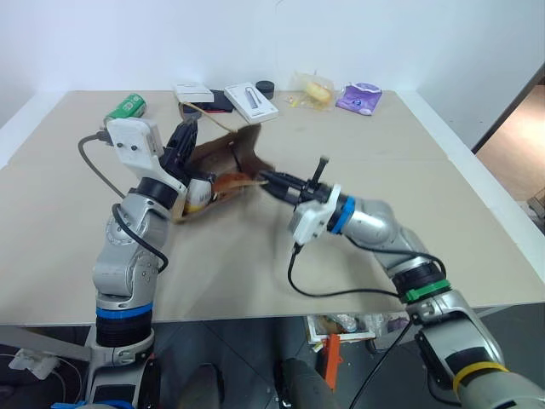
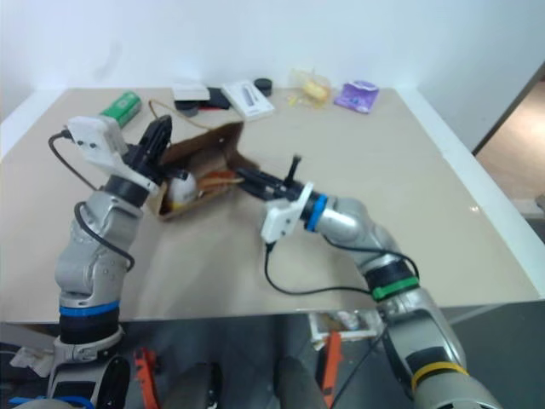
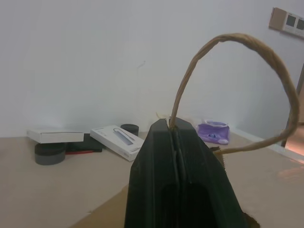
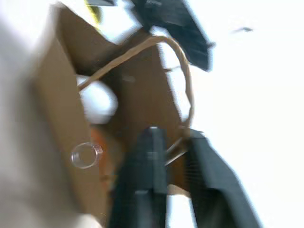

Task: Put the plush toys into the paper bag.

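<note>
1. Left end effector [image 3: 173,130] clamped tight on one loop handle [image 3: 247,71], holding that side of the bag [image 1: 223,166] up off the tabletop [image 1: 358,256].
2. Right end effector [image 1: 271,181] at the bag's opposite rim; fingers [image 4: 142,180] close together with the second handle [image 4: 142,50] running between them, looks like a grip on it.
3. Bag between both end effectors, mouth spread open upward.
4. White toy [image 1: 197,192] already inside, near the left wrist; something orange-brown [image 1: 232,181] beside it, likely the brown toy, hard to tell.
5. Best kept: both handles pulled evenly apart, mouth tilted upward so nothing rolls out.
6. Worth avoiding: a sharp tug, which may tear a handle.
</note>
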`<control>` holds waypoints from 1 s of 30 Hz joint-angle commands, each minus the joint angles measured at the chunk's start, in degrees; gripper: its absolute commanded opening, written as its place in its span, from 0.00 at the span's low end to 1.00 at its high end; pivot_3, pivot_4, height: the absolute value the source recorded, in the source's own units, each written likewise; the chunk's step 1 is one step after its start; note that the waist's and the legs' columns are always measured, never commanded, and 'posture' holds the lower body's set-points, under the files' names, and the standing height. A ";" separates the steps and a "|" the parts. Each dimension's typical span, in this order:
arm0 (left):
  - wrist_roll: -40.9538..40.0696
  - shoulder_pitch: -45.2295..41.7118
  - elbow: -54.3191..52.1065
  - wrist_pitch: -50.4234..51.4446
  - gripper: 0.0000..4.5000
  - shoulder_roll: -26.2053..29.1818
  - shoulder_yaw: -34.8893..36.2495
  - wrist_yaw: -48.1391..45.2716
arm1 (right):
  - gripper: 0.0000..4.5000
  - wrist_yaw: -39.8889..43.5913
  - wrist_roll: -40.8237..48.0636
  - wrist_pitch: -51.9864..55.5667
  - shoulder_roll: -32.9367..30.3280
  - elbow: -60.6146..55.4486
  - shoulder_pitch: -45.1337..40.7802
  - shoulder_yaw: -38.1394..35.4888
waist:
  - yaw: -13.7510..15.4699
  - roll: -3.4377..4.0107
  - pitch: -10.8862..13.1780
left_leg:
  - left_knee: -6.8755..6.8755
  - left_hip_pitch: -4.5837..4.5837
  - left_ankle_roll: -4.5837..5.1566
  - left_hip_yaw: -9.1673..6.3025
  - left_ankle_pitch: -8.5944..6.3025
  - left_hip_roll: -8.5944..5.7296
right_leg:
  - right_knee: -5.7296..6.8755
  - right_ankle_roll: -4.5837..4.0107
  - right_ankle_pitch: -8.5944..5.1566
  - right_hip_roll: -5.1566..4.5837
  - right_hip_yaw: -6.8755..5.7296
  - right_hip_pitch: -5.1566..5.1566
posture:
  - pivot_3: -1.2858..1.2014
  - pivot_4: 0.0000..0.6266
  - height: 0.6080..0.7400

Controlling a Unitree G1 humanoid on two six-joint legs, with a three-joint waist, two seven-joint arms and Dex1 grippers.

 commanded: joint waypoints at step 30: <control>-18.23 1.36 2.51 15.89 0.98 13.03 10.35 -8.94 | 1.00 16.17 33.89 47.66 4.08 -13.20 2.68 -9.42 | -0.07 0.01 0.01 | -0.07 0.01 0.01 -0.05 0.00 0.12 | 0.06 0.09 0.06 0.06 -0.11 -0.02 | 0.52 0.24 1.00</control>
